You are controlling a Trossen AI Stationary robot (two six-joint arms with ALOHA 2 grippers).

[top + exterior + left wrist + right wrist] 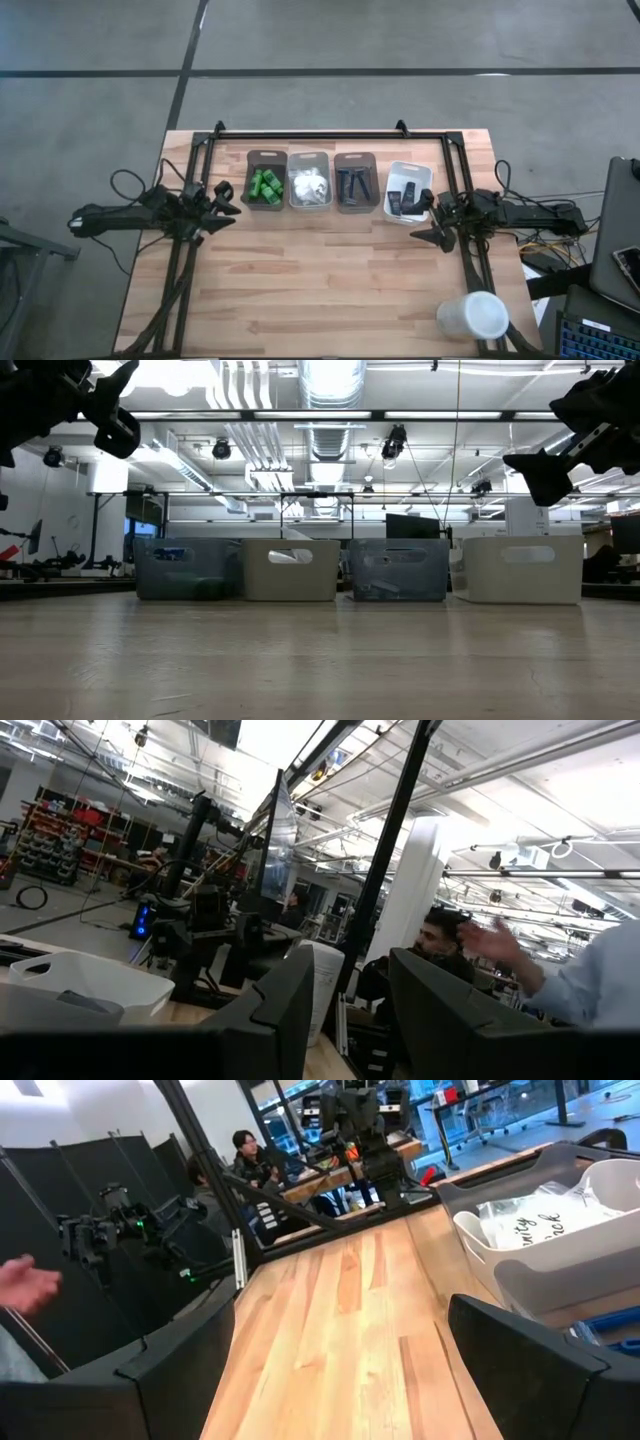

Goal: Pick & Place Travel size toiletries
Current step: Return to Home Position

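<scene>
Four bins stand in a row on the far half of the table. From left to right, a grey bin holds the green mini bottles (265, 186), a clear bin the white packets (310, 187), a grey bin the dark razors (353, 186), and a white bin the black tubes (403, 199). My left gripper (228, 198) (350, 1020) hovers open above the table, left of the green bottles' bin. My right gripper (426, 220) (345, 1380) hovers wide open at the near right corner of the white bin. In the low view both grippers (110, 410) (545, 470) hang well above the table. The packets (545, 1205) also show in the right wrist view.
A large white cup (472, 317) lies near the table's near right corner. A black frame rail (330, 134) runs along the far edge, with legs down both sides. Bare wood (320, 270) stretches in front of the bins. People (445, 935) (245, 1150) show in the room beyond.
</scene>
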